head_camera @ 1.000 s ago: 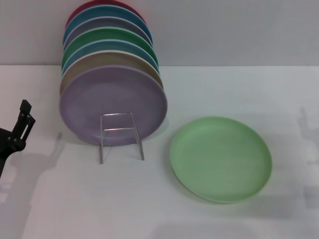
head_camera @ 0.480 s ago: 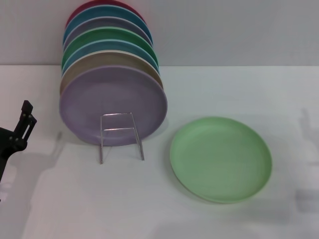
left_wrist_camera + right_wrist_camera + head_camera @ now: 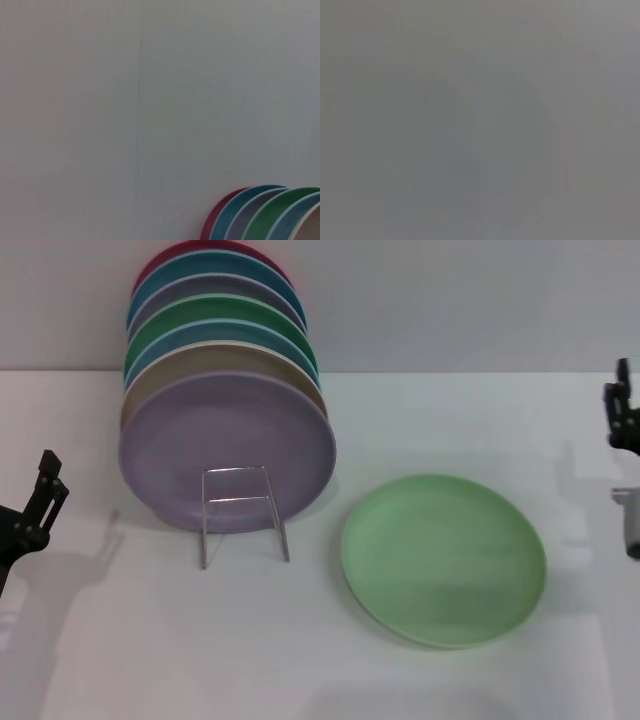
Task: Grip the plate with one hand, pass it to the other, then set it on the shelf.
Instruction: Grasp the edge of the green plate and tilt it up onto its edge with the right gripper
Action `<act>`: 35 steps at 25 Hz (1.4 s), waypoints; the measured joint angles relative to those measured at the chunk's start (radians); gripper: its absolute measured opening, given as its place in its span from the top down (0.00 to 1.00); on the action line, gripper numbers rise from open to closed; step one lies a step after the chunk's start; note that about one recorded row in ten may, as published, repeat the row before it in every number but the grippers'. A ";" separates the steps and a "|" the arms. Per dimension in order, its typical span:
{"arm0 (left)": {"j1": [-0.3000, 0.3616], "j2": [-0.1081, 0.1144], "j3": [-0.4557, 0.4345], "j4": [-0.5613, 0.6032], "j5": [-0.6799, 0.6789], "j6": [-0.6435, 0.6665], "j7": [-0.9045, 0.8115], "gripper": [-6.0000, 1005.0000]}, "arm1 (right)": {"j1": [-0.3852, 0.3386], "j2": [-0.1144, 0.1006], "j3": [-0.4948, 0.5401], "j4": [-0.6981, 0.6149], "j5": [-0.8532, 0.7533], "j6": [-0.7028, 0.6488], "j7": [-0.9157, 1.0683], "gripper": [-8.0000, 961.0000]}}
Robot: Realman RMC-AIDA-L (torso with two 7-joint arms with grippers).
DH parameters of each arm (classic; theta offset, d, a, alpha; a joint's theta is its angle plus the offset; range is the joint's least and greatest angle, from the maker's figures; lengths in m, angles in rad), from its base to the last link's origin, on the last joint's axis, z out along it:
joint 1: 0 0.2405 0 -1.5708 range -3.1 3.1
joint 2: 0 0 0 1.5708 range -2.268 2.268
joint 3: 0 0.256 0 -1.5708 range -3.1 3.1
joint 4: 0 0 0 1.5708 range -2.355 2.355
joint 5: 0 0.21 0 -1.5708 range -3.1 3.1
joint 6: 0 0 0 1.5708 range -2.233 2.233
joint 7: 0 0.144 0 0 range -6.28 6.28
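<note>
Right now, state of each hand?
Left hand: at the table's left edge, holding nothing; open or closed cannot be told.
Right hand: at the right edge, clear of the plate; part open.

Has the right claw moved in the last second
Yes. The right claw has come into the head view at its right edge, beyond the plate, which lies flat on the table. A second ago it was out of view.
</note>
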 joint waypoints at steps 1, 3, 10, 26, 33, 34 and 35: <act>0.000 0.000 0.000 0.002 0.001 0.000 0.000 0.19 | -0.006 -0.005 0.022 0.040 -0.004 0.051 -0.008 0.34; 0.000 0.000 -0.002 0.005 0.001 0.000 0.000 0.19 | -0.029 -0.021 0.064 0.138 -0.010 0.160 -0.035 0.34; -0.002 0.002 -0.004 0.008 -0.002 0.001 0.000 0.19 | -0.134 -0.048 0.329 0.447 -0.038 0.705 -0.171 0.34; -0.019 -0.002 -0.003 0.008 0.001 0.003 0.001 0.19 | -0.128 0.002 1.052 0.746 -0.372 1.958 -0.008 0.34; -0.022 -0.001 -0.003 -0.001 0.001 0.004 -0.003 0.19 | -0.008 -0.003 1.195 0.801 -0.574 2.340 0.202 0.35; -0.023 -0.002 -0.003 -0.003 0.000 0.006 -0.005 0.19 | 0.014 -0.004 1.213 0.793 -0.589 2.388 0.216 0.35; -0.023 -0.002 -0.003 -0.003 0.000 0.008 -0.006 0.19 | 0.035 -0.005 1.231 0.784 -0.603 2.427 0.230 0.35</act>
